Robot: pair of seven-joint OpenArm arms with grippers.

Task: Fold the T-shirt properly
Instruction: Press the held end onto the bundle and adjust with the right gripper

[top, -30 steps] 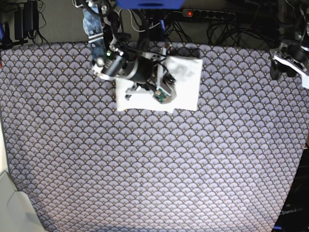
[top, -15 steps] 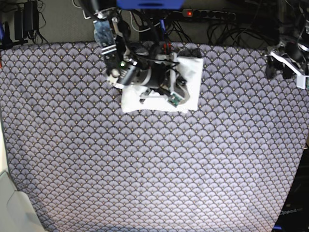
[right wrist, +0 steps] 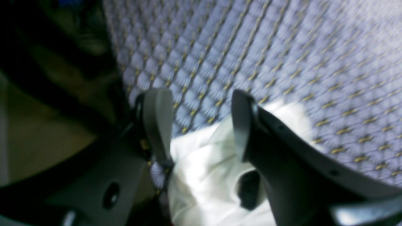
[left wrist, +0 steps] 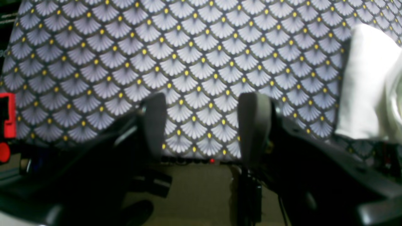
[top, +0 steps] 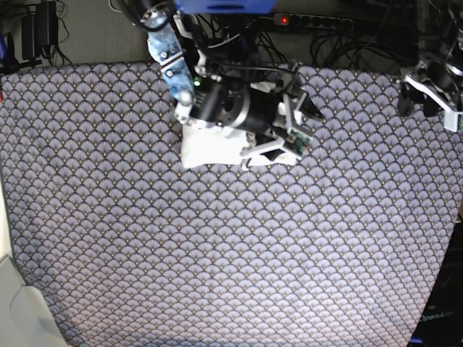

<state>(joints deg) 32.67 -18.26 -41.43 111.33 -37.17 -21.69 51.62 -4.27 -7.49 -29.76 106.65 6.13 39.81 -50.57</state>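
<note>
The T-shirt (top: 210, 152) lies folded into a small white bundle at the back of the table, plain side up, mostly covered by my right arm. My right gripper (top: 304, 123) hangs over the bundle's right end. In the right wrist view the right gripper (right wrist: 201, 122) is open, its fingers apart above the rumpled white edge of the T-shirt (right wrist: 204, 182), holding nothing. My left gripper (top: 421, 97) is off at the table's far right corner. In the left wrist view the left gripper (left wrist: 204, 125) is open and empty, with the T-shirt (left wrist: 367, 88) a white block at the right.
The table wears a scale-patterned purple cloth (top: 231, 253). Behind its back edge run a power strip (top: 311, 22) with a red light and tangled cables. A pale object (top: 18, 311) sits at the front left corner.
My right arm has swung to the right across the T-shirt and its jaws have opened, letting go of the cloth. The left arm has hardly moved.
</note>
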